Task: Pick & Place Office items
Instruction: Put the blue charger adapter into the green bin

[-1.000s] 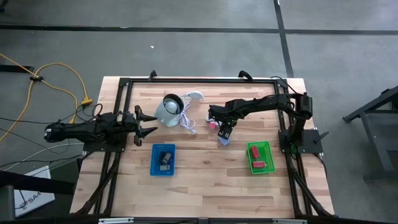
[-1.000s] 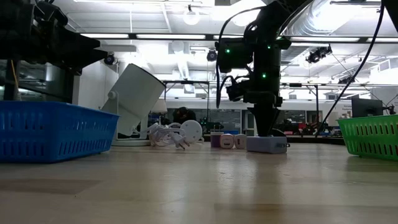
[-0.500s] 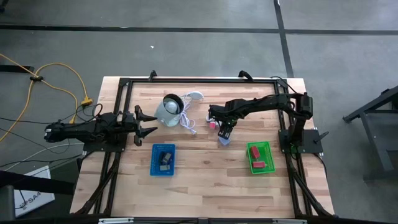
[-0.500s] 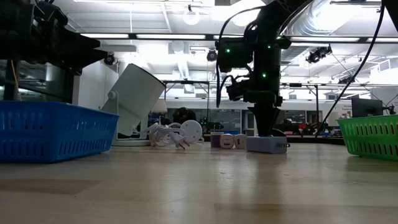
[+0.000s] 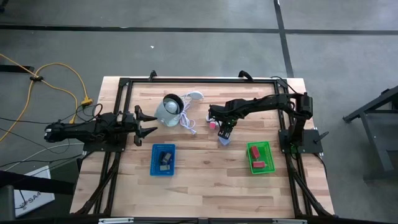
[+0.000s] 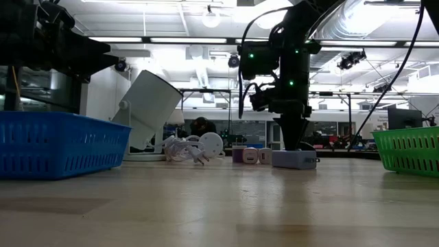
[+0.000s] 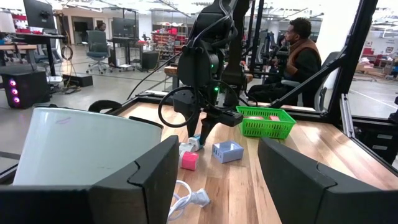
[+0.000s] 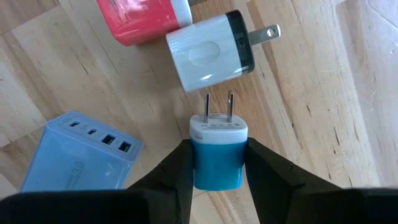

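The teal plug (image 8: 217,153) is now clamped between the two fingers (image 8: 172,173) of the right gripper (image 8: 217,163); the jaws have closed on it in the last second, and its two metal prongs are pointed away from the wrist. It is judged to rest on the wood, since no lift is seen in the high view. Just beside it are seen the white plug (image 8: 208,52), the pink block (image 8: 142,18) and the pale-blue charger (image 8: 81,152), none of them touched by the fingers. From above, the right gripper (image 5: 225,129) is placed near the middle of the table (image 5: 205,186), between the grey-white round object (image 5: 168,111) and the green tray (image 5: 259,157). The grasp is taken as done, so lifting and carrying to a tray is expected next. The left gripper (image 5: 145,123) is held spread and empty at the left edge, well apart from the blue tray (image 5: 163,159)
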Tool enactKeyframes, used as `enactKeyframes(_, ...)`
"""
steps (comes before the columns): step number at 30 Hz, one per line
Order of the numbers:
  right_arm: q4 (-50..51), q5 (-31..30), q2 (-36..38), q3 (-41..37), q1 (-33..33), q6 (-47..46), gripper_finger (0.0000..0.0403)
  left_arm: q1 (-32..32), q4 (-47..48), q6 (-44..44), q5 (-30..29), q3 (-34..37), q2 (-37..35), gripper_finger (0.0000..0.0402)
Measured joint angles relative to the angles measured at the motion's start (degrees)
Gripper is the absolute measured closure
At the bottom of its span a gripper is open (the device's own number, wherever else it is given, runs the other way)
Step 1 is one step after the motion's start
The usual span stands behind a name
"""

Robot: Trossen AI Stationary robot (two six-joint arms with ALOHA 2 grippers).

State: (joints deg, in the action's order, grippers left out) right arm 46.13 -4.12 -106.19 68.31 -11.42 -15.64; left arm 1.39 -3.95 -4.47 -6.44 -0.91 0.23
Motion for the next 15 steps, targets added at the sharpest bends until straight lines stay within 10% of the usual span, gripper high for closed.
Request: enactKeyframes(15,1.7,1.4,3.2,0.0,0.0,-0.6,0.0293,0.0,0.0,0.0,0.0,0.0,0.0,0.0189)
